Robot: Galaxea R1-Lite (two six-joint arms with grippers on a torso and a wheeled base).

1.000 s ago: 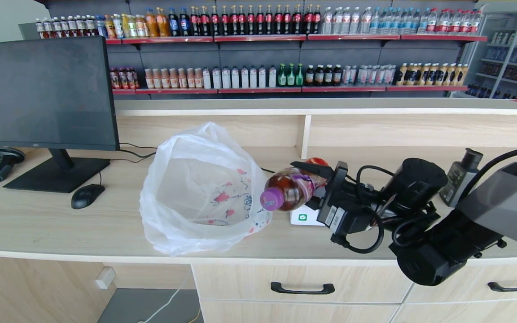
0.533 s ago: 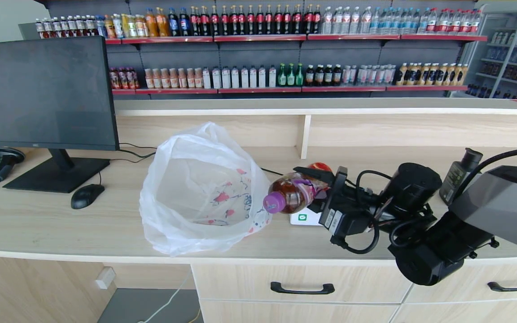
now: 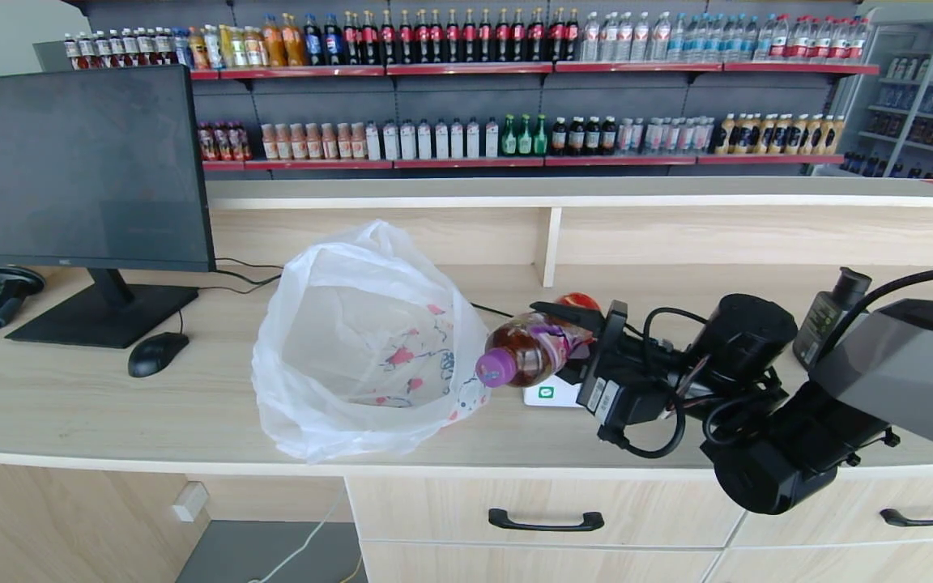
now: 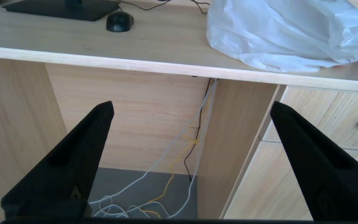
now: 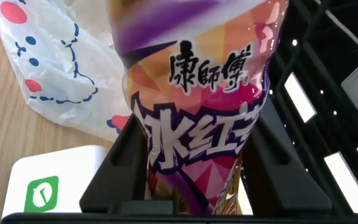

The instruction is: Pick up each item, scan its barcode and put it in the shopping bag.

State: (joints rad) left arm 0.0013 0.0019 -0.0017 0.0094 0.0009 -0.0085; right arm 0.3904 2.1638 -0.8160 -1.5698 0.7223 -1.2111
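Note:
My right gripper [image 3: 565, 336] is shut on a tea bottle [image 3: 527, 348] with a purple cap and a colourful label, held on its side above the counter. Its cap end points at the white plastic shopping bag [image 3: 361, 340], just right of the bag's rim. Close up, the bottle [image 5: 197, 93] sits between the black fingers [image 5: 120, 155]. A white scanner box [image 3: 549, 394] with a green mark lies on the counter under the bottle, also seen as the box [image 5: 48, 186]. My left gripper [image 4: 191, 162] is open, higher than the counter top and in front of its edge, with the bag [image 4: 291, 31] beyond it.
A monitor [image 3: 78, 170], a mouse [image 3: 157, 353] and a handheld scanner [image 3: 5, 295] stand at the counter's left. A dark bottle [image 3: 831, 318] stands at the right, and a red item [image 3: 573, 300] peeks out behind the gripper. Drawers [image 3: 547, 510] run below the front edge.
The right gripper with the bottle has dropped slightly and shifted a little right over the white box. The bag and the rest have not moved.

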